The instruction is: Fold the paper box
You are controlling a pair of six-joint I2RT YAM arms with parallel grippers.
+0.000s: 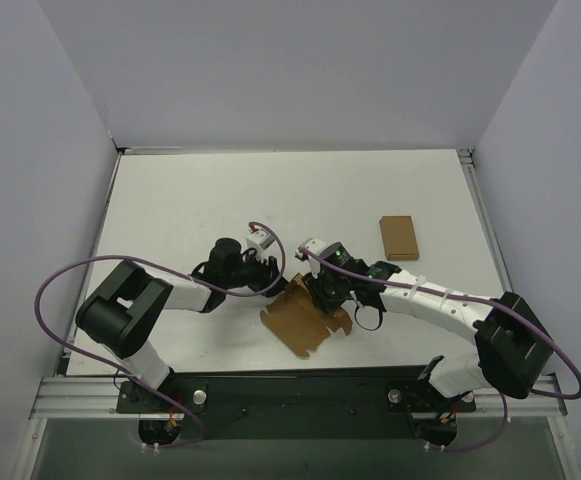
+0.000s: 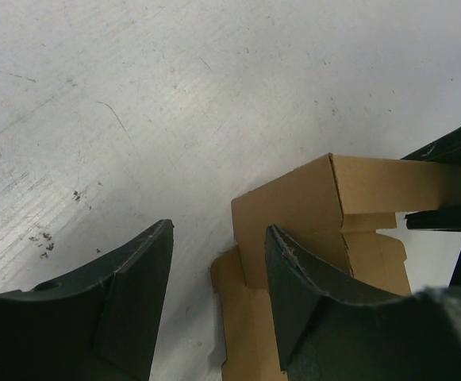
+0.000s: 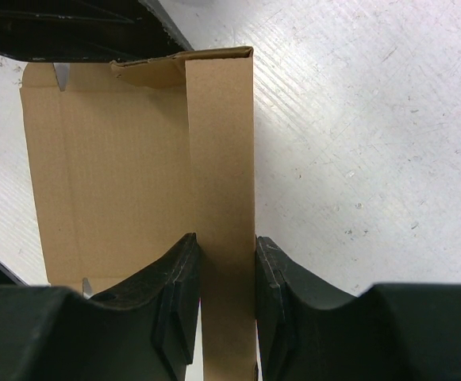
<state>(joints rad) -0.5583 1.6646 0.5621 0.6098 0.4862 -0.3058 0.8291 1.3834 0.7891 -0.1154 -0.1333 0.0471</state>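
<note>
The right gripper [image 3: 226, 254] is clamped on 1 upright side wall of the paper box [image 3: 111, 159], whose flat panel spreads beside its fingers. The left gripper [image 2: 219, 230] stands open, the box's raised corner just beside 1 finger.

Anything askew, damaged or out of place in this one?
Nothing stands out. The paper box lies half folded, one wall raised and clamped in the right pincer; the left pincer stands open beside it. No tears show. A plain cardboard rectangle lies flat, well apart.
</note>
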